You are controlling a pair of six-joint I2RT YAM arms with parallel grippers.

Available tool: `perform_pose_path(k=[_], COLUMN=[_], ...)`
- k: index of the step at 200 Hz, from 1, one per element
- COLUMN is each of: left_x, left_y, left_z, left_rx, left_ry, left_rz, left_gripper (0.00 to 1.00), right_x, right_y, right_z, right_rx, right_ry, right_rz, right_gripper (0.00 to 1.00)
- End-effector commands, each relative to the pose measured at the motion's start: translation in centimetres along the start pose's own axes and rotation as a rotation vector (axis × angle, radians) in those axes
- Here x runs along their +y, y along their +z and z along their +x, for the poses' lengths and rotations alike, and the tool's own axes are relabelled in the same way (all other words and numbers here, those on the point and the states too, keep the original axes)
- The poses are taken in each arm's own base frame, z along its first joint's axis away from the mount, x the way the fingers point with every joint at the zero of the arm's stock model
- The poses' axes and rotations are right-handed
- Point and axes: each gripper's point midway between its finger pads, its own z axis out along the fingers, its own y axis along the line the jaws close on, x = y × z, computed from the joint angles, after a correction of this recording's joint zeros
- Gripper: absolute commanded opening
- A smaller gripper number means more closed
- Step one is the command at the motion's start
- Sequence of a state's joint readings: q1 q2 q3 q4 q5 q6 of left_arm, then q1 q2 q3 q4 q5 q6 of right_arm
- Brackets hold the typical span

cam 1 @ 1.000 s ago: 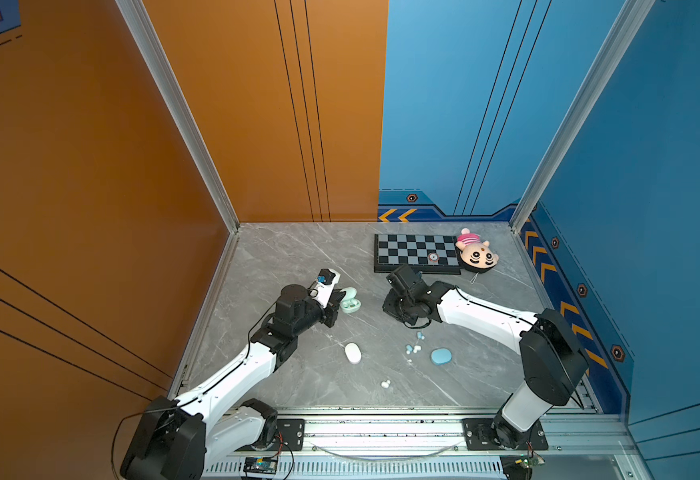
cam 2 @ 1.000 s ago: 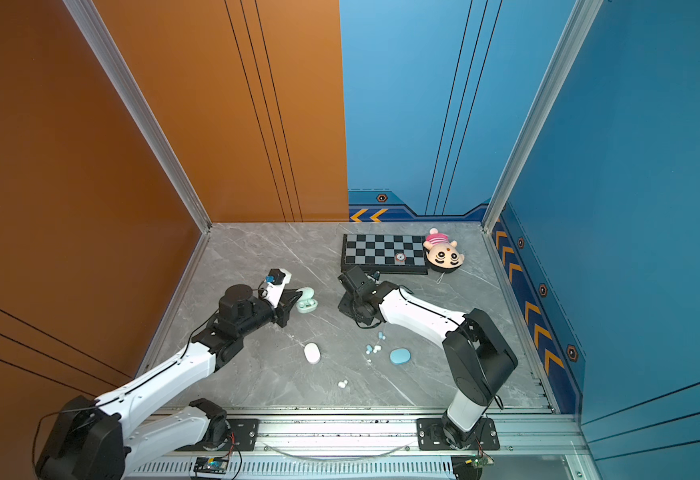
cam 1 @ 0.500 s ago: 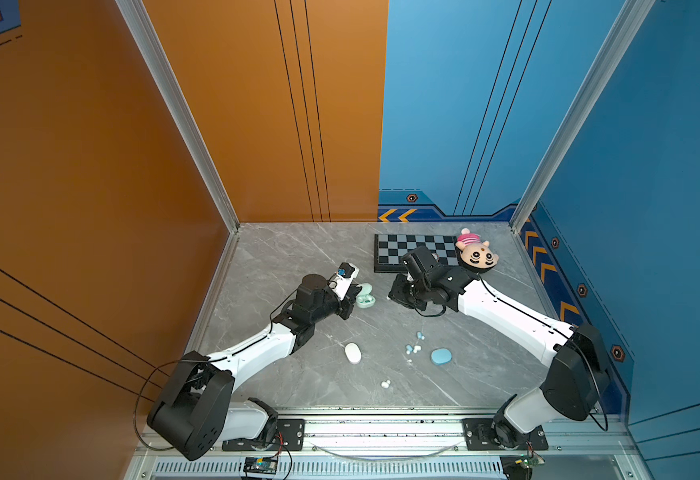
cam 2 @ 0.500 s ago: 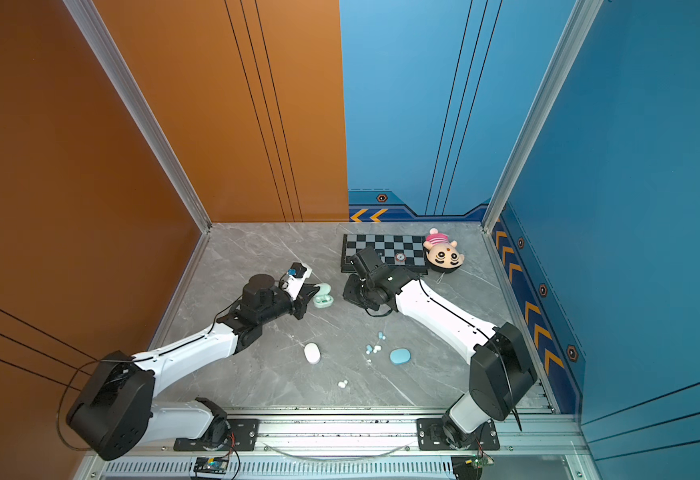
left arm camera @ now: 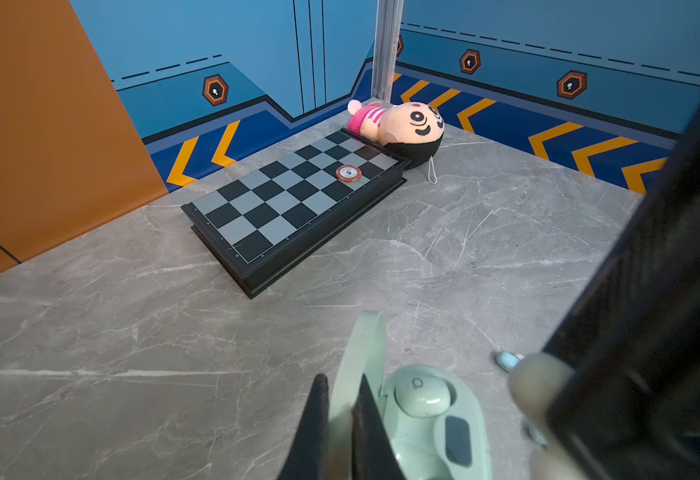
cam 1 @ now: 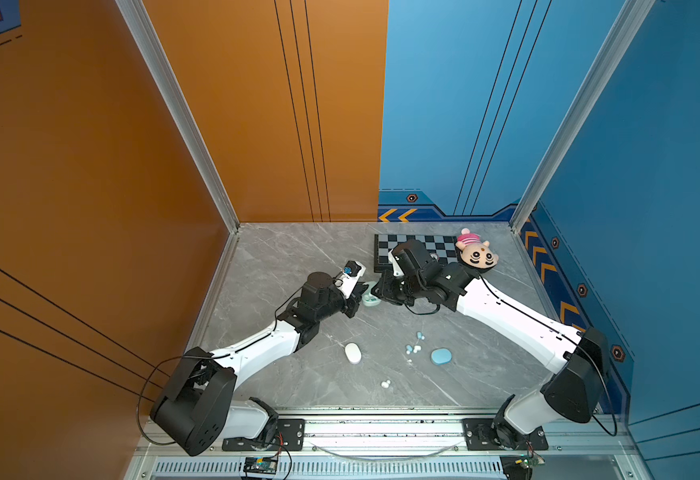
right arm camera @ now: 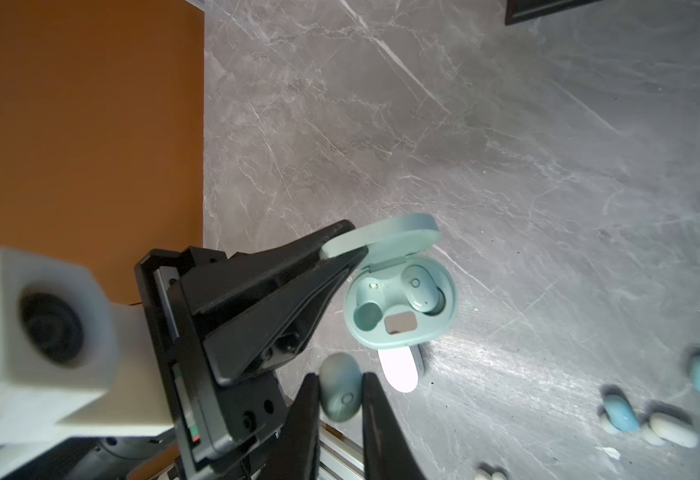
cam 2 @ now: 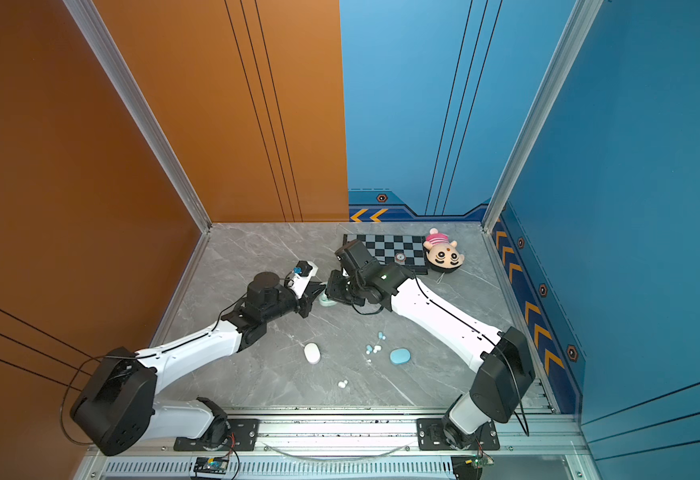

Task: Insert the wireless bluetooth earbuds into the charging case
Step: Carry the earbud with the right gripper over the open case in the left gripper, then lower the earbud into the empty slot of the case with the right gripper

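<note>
Mid-table, just in front of the chessboard [cam 1: 419, 248], the mint charging case [right arm camera: 400, 332] hangs open above the grey table [cam 1: 281, 266].

- left gripper [left arm camera: 342, 401]: clamped on the raised lid [left arm camera: 360, 349], one finger on each face, lid standing near upright.
- right gripper [right arm camera: 340, 395]: pinching the held mint earbud [right arm camera: 340, 386] between its fingertips. The bud is just beside the case's front edge, not over a socket (can't tell its height off the table).
- Case interior: seated mint earbud [right arm camera: 423, 291] fills one socket; the empty socket [right arm camera: 367, 316] next to it is bare.
- Both grippers meet at the case in both top views, left gripper from the left, right gripper from the right.

Other buds are loose on the table, nearer the front rail and well apart from the mint case: light blue earbuds [cam 1: 419, 335] and a mixed blue/white clump between the white case [cam 1: 353, 353] and the blue case [cam 1: 441, 356]; white earbuds [cam 1: 386, 384] sit closer to the rail. Both those cases look closed.

Plush doll [cam 1: 476, 252] lies at the chessboard's far end; a red chip [cam 2: 400, 257] sits on the board.
</note>
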State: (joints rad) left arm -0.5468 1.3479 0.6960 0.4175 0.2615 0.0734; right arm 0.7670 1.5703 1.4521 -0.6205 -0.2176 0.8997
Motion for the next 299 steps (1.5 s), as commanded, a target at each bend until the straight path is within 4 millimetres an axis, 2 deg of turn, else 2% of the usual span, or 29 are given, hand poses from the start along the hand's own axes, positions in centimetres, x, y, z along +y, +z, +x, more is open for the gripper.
perform_pose_path(k=[1,67,108,223,270,299], left_x=[-0.4,-0.9,-1.2,-1.8,-1.9,-1.9], left_y=[-0.6,-1.2,-1.2,-1.2,-1.1,-1.2], left_z=[-3.1,-4.8,-5.3,-5.9,-6.1,-6.2], left_rx=[-0.079,-0.120,-0.131,-0.143,-0.145,-0.147], left_ry=[0.046,0.060,0.069,0.078,0.081,0.079], left_rz=[0.000,0.011,0.018,0.030,0.031,0.026], left_gripper=[0.00,0.00,0.00,0.00,0.00,0.00], right_x=[-0.4,-1.9,-2.0,-3.8,-4.0,-4.0], right_y=[0.6,1.3,1.4,1.5,1.8,1.8], right_z=[0.6,0.8,0.8,0.3,0.4,0.5], right_rx=[0.035,0.041,0.041,0.016,0.020,0.022], right_ry=[-0.031,-0.052,-0.059,-0.026,-0.022,-0.030], right_rz=[0.033,0.087,0.093,0.140,0.142,0.143], right_gripper=[0.20,0.20,0.20,0.20,0.20,0.27])
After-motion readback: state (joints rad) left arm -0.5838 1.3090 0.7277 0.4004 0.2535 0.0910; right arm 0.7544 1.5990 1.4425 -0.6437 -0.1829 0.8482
